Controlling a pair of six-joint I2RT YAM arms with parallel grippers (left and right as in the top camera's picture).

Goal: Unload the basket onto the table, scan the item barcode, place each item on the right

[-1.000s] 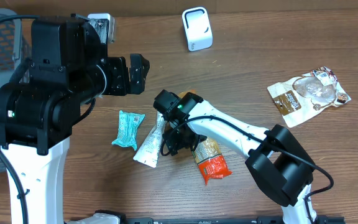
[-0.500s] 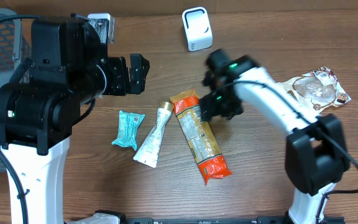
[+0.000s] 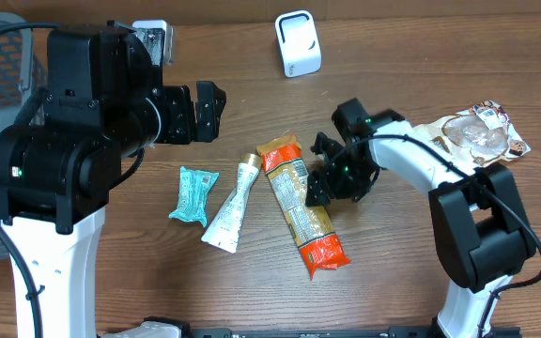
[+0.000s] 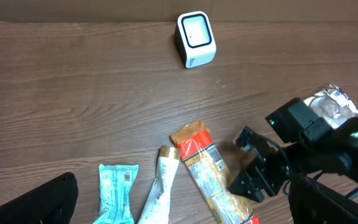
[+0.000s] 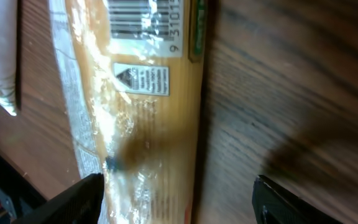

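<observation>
I'm hovering the right gripper [image 3: 325,175], fingers spread empty, at the pasta packet's [image 3: 302,212] three o'clock edge; the left gripper [image 3: 207,110] is hanging open too.

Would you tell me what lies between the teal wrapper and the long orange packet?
A white tube lies between the teal wrapper and the orange packet, seen clearly in the overhead view.

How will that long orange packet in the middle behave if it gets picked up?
The packet is long and narrow, so if it is gripped at one end it would probably sag or swing. Its film looks glossy and crinkled in the right wrist view, so it may slip when squeezed. It lies flat on the table and seems unlikely to roll.
</observation>
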